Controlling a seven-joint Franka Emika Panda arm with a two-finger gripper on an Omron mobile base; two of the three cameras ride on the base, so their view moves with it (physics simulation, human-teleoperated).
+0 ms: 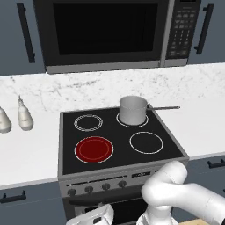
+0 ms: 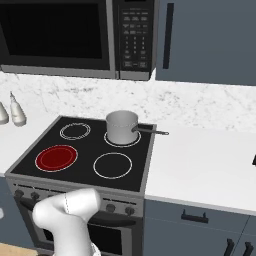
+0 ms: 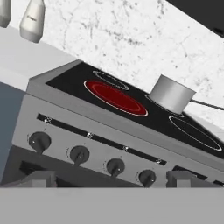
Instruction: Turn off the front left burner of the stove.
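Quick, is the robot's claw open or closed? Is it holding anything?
Claw: open, holding nothing, its tips wide apart in front of the stove knobs.

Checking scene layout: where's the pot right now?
The pot sits on the stove's back right circle, diagonally behind the glowing red front left burner, handle pointing right.

The white arm bends low at the bottom of both base views, and the gripper (image 3: 109, 179) has its finger tips spread wide apart.
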